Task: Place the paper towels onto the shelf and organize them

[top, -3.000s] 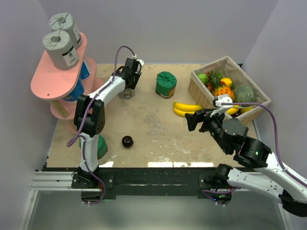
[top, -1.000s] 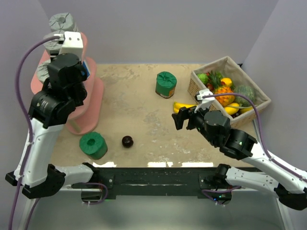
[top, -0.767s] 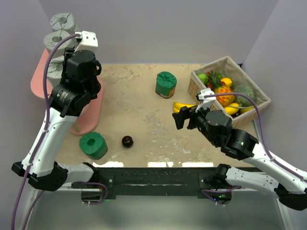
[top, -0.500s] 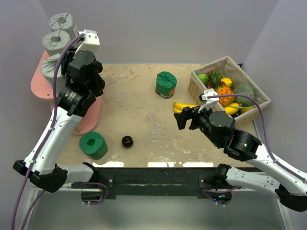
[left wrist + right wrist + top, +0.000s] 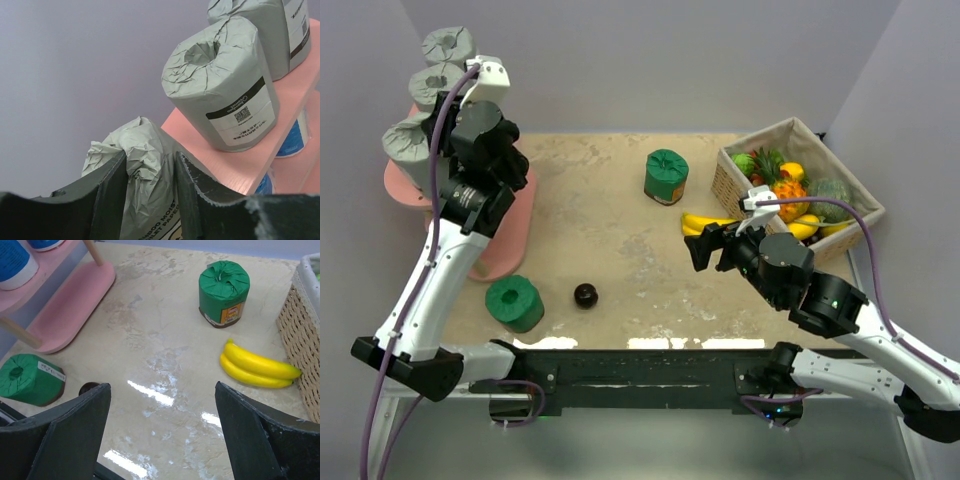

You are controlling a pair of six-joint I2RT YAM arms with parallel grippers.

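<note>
Three grey paper towel rolls stand upright in a row on the top board of the pink shelf [image 5: 510,235]. The far grey roll [image 5: 265,30] and the middle grey roll [image 5: 220,95] stand free. The end grey roll [image 5: 145,140] sits at the board's end with its crumpled top between the two fingers of the left claw [image 5: 150,160]. The wrapper fills the gap and meets both fingers, but I cannot tell whether the claw is clamped on it or only resting around it. On the lower tier a white-and-blue roll [image 5: 15,260] shows under the top board. Two green rolls are on the surface [image 5: 620,250]: one green roll [image 5: 666,176] is near the wicker basket [image 5: 740,190] of fruit. The other green roll [image 5: 515,303] stands upright beside the shelf's foot, with a small dark ball [image 5: 585,295] just beside it. The right claw [image 5: 162,390] hangs above the surface with its jaws spread wide and nothing between them, near the bananas [image 5: 705,222].
</note>
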